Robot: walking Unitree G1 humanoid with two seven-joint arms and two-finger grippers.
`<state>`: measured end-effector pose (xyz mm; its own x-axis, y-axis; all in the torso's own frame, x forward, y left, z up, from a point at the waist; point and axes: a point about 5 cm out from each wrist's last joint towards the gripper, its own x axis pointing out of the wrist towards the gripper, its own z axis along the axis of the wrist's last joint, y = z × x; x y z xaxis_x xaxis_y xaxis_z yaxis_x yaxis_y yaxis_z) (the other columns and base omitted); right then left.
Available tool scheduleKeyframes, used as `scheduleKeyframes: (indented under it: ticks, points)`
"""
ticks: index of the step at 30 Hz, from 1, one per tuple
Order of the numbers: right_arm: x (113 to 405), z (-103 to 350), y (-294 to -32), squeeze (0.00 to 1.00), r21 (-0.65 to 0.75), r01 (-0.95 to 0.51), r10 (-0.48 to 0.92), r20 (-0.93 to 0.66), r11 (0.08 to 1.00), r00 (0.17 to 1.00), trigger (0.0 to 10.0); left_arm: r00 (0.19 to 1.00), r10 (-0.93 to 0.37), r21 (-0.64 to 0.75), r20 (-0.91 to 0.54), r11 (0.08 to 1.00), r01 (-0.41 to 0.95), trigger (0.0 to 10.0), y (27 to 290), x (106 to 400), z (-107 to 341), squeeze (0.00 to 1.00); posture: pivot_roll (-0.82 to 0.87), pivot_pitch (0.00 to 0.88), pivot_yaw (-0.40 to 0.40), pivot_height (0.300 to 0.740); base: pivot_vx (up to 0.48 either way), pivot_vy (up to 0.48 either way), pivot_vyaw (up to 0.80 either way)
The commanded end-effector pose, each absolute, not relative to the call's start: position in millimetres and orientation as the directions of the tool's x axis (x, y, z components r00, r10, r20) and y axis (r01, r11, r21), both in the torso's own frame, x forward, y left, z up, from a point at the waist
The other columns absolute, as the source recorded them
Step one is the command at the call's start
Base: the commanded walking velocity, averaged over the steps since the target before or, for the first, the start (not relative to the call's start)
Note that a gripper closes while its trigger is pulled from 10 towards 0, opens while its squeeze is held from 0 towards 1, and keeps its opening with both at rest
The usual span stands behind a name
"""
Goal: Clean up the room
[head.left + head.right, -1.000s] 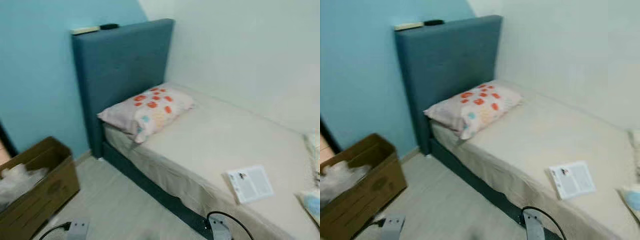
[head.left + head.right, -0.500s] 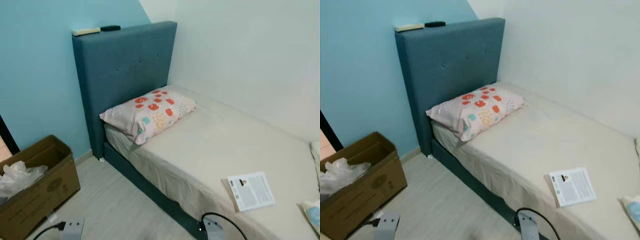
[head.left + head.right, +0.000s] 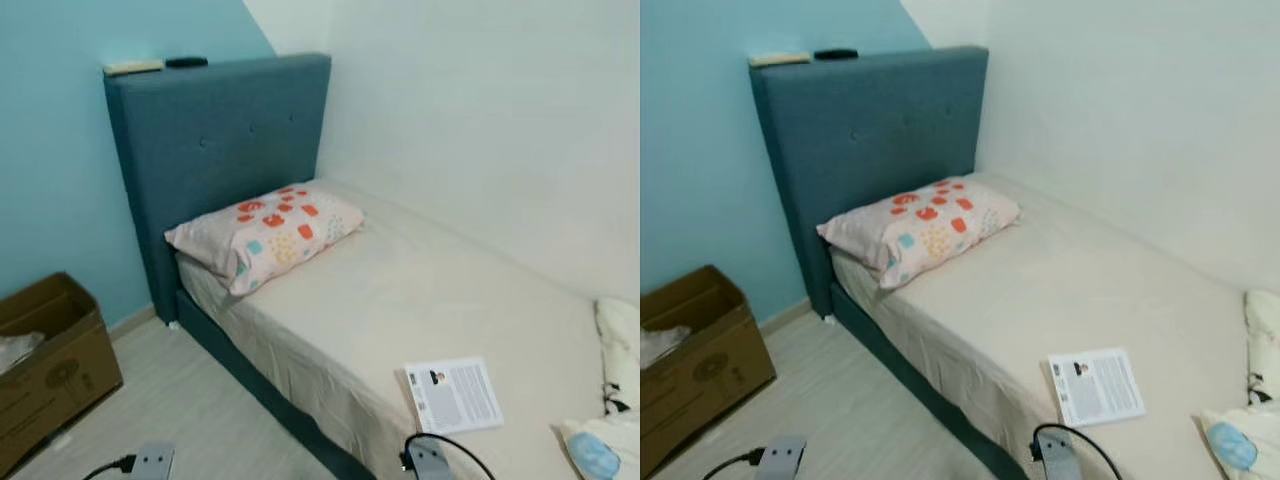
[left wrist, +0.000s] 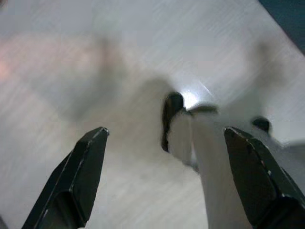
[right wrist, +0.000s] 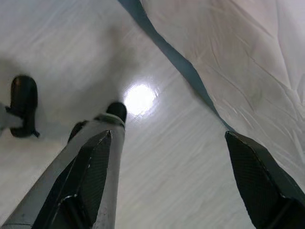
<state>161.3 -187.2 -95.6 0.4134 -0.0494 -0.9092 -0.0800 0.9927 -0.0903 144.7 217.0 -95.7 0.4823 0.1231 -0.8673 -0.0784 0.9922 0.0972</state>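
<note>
Both arms hang idle at my sides. Left gripper [image 4: 162,181] points at bare floor, fingers spread wide, nothing between them. Right gripper [image 5: 167,186] likewise wide apart and empty, hanging over the floor just beside the bed skirt.

Head view, clock positions: bed [image 3: 400,300] fills centre to 3 o'clock. Book [image 3: 454,394] lies flat on the sheet at about 5 o'clock, near the mattress edge. Soft white patterned items, one with a pale blue print [image 3: 592,455], sit at 4 o'clock, cut off by the frame edge; I cannot tell what they are. Patterned pillow [image 3: 265,232] at 10 o'clock against the headboard [image 3: 220,150], with two small objects [image 3: 155,66] on its top edge at 11. Cardboard box [image 3: 45,355] on the floor at 8 o'clock, something white inside.

Risks, my judgement:
- The book is thin and flat; a pinch could crease it or drag the sheet up with it.
- Nudged toward 6 o'clock, it may slide off the bed.
- The right arm hangs close to the bed side; turning could snag the skirt.
</note>
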Motion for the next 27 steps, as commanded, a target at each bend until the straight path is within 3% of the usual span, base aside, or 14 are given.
scheduleKeyframes:
  ticks: [1,11,20,27]
  points:
    - [163.2,-94.9,-186.5,0.00,-0.097,-0.101,-0.046,-0.908,0.990,0.416,10.0,0.479,0.128,0.091,-0.868,0.991,-0.101,10.0,215.6,144.7,-96.1,0.00,0.21,0.000,-0.140,0.740,0.000,0.000,0.00]
    - [166.4,-93.6,-186.0,0.00,-0.100,-0.113,-0.044,-0.905,0.989,0.424,10.0,0.522,0.110,0.076,-0.846,0.993,-0.086,10.0,212.5,155.9,-92.0,0.00,0.21,0.000,-0.147,0.740,0.000,0.000,0.00]
    - [167.0,-92.7,-190.5,0.00,-0.113,-0.120,-0.051,-0.902,0.986,0.429,10.0,0.547,0.093,0.067,-0.832,0.996,-0.067,10.0,209.4,166.3,-88.1,0.00,0.20,0.000,-0.154,0.740,0.275,0.000,0.00]
    - [168.5,-91.5,-193.9,0.00,-0.113,-0.119,-0.050,-0.898,0.986,0.438,10.0,0.544,0.082,0.062,-0.835,0.997,-0.055,10.0,206.0,164.4,-89.5,0.00,0.20,0.000,-0.165,0.740,0.288,0.000,-0.72]
